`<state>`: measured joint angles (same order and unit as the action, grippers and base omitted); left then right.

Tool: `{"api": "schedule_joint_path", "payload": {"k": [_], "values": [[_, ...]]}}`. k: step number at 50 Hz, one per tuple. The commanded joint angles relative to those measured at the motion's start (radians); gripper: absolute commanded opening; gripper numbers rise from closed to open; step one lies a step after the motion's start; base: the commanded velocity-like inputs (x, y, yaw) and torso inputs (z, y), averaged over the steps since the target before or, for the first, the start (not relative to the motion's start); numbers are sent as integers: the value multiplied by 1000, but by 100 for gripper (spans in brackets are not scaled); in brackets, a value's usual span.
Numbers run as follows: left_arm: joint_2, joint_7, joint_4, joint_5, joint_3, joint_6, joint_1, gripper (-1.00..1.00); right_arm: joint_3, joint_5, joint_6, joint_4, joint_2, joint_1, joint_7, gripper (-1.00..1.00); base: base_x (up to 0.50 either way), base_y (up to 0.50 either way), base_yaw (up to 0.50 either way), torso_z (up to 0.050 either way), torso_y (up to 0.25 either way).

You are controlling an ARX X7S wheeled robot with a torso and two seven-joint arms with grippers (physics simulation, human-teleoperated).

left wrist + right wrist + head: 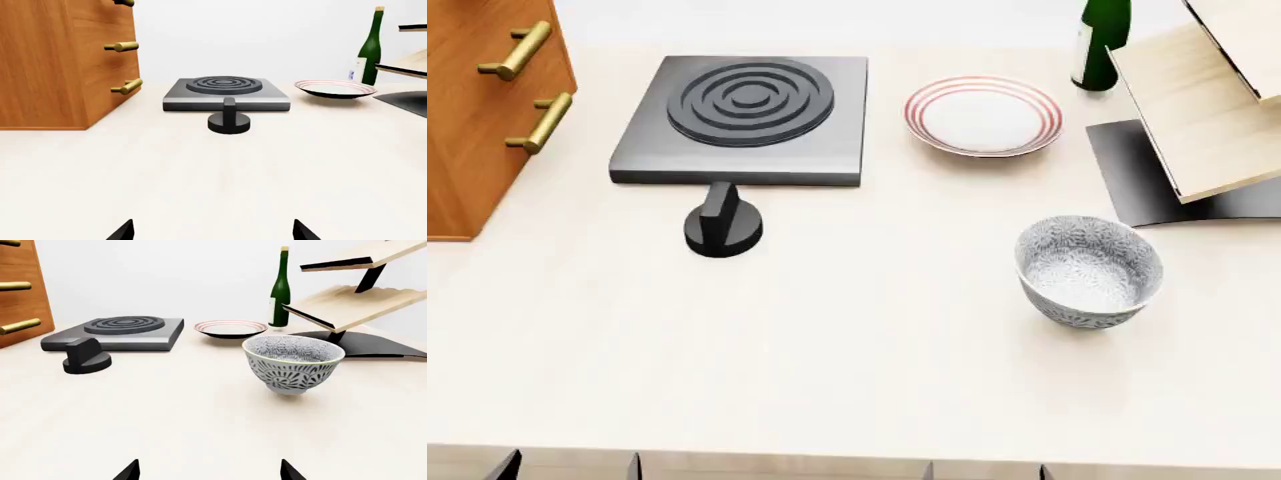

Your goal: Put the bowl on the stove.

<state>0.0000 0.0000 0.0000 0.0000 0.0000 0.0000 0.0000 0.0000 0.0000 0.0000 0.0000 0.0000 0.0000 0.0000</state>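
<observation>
Bowl (pixel 1089 270) sits upright on the pale desk (pixel 854 370) in the right half of the head view, a little below centre, its speckled inside facing up and holding nothing. It touches none of the other things. In the right wrist view the bowl (pixel 293 363) stands just right of centre.

Up in the head view's upper left lies the stove (pixel 745 120), a flat dark slab with its ringed burner bare. A black knob (pixel 722 222) stands on the desk just below the slab's near edge, close to it; from the left wrist view I cannot tell whether it touches the stove (pixel 227 92). To the right of the stove, well above the bowl, is a white plate (pixel 984 115) with red rim rings. A green bottle (pixel 1101 40) stands at the top edge beside it. A wooden shelf (pixel 1208 110) on a dark base fills the upper right corner, and a wooden drawer cabinet (pixel 487 110) with brass handles fills the upper left.

The left end effector (pixel 213 231) shows only two dark fingertips at the bottom edge of its wrist view, set wide apart with nothing between them, above bare desk in front of the knob. The right end effector (pixel 209 470) looks the same: tips spread, released, holding nothing, with the bowl ahead of it and well apart.
</observation>
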Motion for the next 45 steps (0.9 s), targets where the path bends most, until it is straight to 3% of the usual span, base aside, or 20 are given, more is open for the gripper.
{"api": "schedule_joint_path", "payload": {"k": [1, 36, 45], "values": [[-16, -18, 1, -18, 17, -1, 0, 100, -20, 16, 10, 4, 16, 4, 18, 100, 0, 0, 0, 0, 0], [-80, -90, 1, -96, 91, -5, -6, 100, -104, 99, 62, 18, 82, 25, 72, 100, 0, 0, 0, 0, 0], [-68, -148, 48, -136, 44, 39, -3, 100, -99, 131, 147, -89, 120, 36, 75, 100, 0, 0, 0, 0, 0]]}}
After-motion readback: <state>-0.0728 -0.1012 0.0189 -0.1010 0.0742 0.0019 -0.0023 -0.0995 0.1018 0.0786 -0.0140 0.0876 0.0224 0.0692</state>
